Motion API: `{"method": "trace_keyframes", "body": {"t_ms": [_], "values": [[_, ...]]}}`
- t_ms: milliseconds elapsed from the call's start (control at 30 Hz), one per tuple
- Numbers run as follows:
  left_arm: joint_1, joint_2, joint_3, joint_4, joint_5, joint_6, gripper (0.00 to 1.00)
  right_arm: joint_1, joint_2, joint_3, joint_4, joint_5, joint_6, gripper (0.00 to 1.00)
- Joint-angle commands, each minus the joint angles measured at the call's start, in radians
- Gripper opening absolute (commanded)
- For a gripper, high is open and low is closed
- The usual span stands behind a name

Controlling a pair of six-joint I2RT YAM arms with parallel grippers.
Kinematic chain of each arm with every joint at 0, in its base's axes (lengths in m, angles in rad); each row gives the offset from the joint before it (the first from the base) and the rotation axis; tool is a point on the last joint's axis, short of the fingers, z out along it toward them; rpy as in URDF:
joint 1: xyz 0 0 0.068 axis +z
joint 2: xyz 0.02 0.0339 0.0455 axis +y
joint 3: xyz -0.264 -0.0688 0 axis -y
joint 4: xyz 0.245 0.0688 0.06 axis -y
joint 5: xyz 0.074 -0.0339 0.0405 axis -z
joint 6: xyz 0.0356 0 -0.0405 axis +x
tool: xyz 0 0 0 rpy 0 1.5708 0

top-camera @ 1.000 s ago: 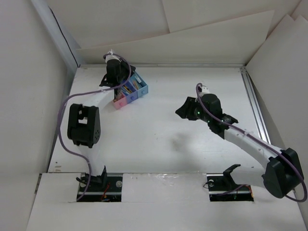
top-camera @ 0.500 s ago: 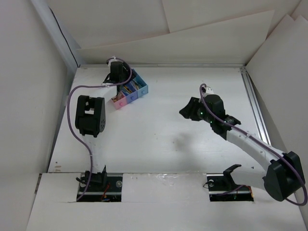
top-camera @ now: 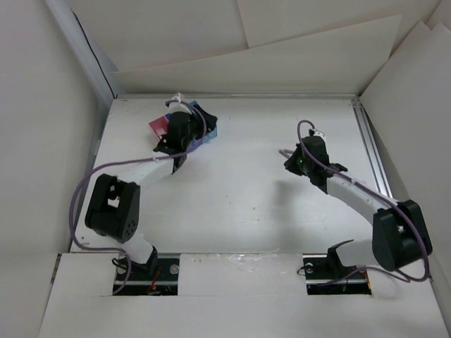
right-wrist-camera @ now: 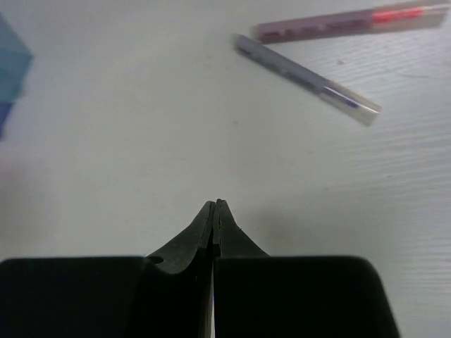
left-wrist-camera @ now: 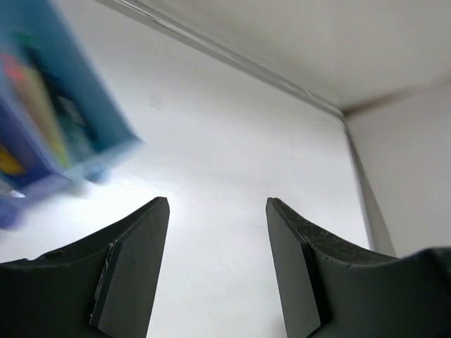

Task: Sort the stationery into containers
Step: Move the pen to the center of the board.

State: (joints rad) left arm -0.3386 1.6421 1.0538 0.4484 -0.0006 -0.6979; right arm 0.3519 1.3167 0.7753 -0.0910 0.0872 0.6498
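The containers (top-camera: 208, 124) stand at the table's far left, largely hidden by my left wrist; a pink-red part (top-camera: 158, 127) shows to the wrist's left. In the left wrist view the blue bins (left-wrist-camera: 60, 134) are blurred, with coloured stationery inside. My left gripper (left-wrist-camera: 217, 203) is open and empty, just right of the bins. Beyond my right gripper (right-wrist-camera: 215, 203), two pens lie on the table: a pink-red pen (right-wrist-camera: 345, 21) and a pale blue-grey pen (right-wrist-camera: 303, 76). The right gripper is shut on nothing, its tips low over the table and short of the pens.
A raised white wall and metal rail (top-camera: 370, 151) run along the table's right side, and another wall (top-camera: 232, 93) closes the back. A corner of a blue bin (right-wrist-camera: 10, 63) shows at the far left of the right wrist view.
My left gripper opened and its arm shifted right across the bins. My right gripper shut on nothing and shifted right, toward the pens.
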Motion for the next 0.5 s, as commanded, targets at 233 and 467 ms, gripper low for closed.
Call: {"method": "trace_keyframes", "body": {"t_ms": [233, 467], "values": [[-0.223, -0.244, -0.379, 0.248, 0.096, 0.005, 0.54, -0.136, 0.234, 0.203, -0.157, 0.160, -0.035, 0.62], [-0.223, -0.376, -0.460, 0.248, 0.146, 0.040, 0.52, -0.155, 0.415, 0.375, -0.268, 0.112, -0.160, 0.78]]}}
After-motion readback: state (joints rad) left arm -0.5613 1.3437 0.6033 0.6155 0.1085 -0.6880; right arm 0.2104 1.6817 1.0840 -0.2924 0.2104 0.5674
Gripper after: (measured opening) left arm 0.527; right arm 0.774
